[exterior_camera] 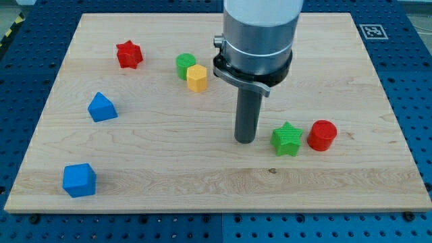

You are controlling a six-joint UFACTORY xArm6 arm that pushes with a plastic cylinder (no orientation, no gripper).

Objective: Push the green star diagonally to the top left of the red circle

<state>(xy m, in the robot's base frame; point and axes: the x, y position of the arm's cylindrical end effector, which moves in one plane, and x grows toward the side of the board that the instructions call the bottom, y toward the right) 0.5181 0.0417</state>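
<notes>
The green star (287, 139) lies on the wooden board at the view's lower right. The red circle (322, 135) stands just to its right, almost touching it. My tip (244, 140) rests on the board a short way to the left of the green star, with a small gap between them. The rod rises from the tip into the grey arm body at the view's top.
A green circle (185, 65) and a yellow hexagon (197, 78) touch each other at the upper middle. A red star (129, 55) is at the upper left. A blue triangle-like block (101, 107) is at the left. A blue cube (79, 180) is at the lower left.
</notes>
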